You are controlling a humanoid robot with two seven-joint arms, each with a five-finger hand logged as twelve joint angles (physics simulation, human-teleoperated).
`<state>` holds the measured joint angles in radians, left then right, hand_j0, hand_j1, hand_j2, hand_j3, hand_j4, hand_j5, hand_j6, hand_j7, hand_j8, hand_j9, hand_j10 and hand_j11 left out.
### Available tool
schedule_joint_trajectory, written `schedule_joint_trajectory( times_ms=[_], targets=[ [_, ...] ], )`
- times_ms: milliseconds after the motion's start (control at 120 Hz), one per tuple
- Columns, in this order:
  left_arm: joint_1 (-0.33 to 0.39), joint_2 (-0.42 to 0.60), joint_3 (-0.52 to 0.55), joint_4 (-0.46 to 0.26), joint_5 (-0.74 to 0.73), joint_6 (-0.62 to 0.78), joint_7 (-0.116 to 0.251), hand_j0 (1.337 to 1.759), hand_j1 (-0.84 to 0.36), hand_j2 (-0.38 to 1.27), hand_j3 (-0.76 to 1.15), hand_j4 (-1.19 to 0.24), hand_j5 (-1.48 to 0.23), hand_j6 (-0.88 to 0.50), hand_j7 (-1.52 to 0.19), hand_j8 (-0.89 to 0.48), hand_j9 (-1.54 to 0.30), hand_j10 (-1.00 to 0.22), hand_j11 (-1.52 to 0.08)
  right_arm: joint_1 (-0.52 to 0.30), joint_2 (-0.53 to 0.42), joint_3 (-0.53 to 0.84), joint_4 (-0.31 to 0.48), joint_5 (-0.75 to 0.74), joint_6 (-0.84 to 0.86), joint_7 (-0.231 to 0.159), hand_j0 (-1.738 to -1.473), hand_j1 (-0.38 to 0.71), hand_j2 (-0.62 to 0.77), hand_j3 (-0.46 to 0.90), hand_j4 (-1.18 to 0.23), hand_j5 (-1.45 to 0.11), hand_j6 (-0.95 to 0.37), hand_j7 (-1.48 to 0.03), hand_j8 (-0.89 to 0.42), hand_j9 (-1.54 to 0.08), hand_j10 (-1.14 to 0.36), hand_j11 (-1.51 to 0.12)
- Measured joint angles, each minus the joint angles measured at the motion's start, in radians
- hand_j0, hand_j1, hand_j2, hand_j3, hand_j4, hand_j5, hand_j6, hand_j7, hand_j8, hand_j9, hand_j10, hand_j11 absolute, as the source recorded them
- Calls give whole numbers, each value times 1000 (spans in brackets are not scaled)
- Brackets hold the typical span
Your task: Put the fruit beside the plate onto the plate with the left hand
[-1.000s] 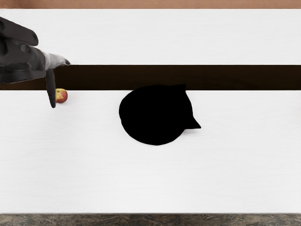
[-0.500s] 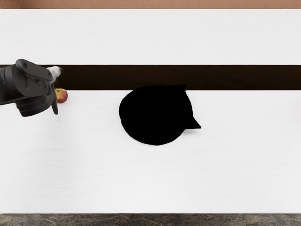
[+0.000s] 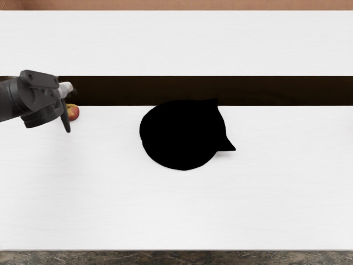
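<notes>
Nearest, a narrow strip of dark mottled floor (image 3: pixel 176 258) was seen below the near edge of the white desk (image 3: pixel 176 210). The wide near part of the desk was shown in plain white. Further in, about the middle between the left and right edges, the black plate (image 3: pixel 182 135) was laid flat, with a small point on its right side. Its far rim was seen over a dark band (image 3: pixel 248 91), which was drawn across the desk from the left edge to the right edge.

The apple (image 3: pixel 74 112), red and yellow, was found close to the left edge, just at the near border of that band and well apart from the plate. The left hand (image 3: pixel 41 105), dark grey, was brought in from the left edge and was placed right against the left side of the apple, so that a part of the fruit was hidden. It could not be told whether the hand was wide, narrow, or closed on the apple.

Beyond the band, another white surface (image 3: pixel 176 44) was seen, and a brown strip (image 3: pixel 176 4) at the far end.
</notes>
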<state>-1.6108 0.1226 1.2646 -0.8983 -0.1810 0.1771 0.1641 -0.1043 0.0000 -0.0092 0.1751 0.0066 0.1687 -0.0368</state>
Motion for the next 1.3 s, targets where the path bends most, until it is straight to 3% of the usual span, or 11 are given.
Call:
schedule_joint_trajectory(
  times_ms=[500,1133,1300],
  targets=[
    [28,0,12,35,0,8,0,1658,-76,72,0,-356,-462,-356,-462,-356,-462,-356,-462,0,0,0,0,1,0,0,-1658,-335,-2,0,-11,-15,-11,-15,-11,-15,-11,-15],
    [42,-15,5,49,7,7,0,1658,-173,88,0,-436,-567,-436,-566,-436,-566,-436,-566,0,0,0,0,0,0,0,-1658,-335,-2,0,-11,-15,-11,-15,-11,-15,-11,-15],
    [43,-17,5,56,1,-3,1,1658,-273,113,0,-524,-677,-500,-679,-523,-679,-523,-679,0,0,0,0,0,0,0,-1658,-335,-2,0,-11,-15,-11,-15,-11,-15,-11,-15]
  ],
)
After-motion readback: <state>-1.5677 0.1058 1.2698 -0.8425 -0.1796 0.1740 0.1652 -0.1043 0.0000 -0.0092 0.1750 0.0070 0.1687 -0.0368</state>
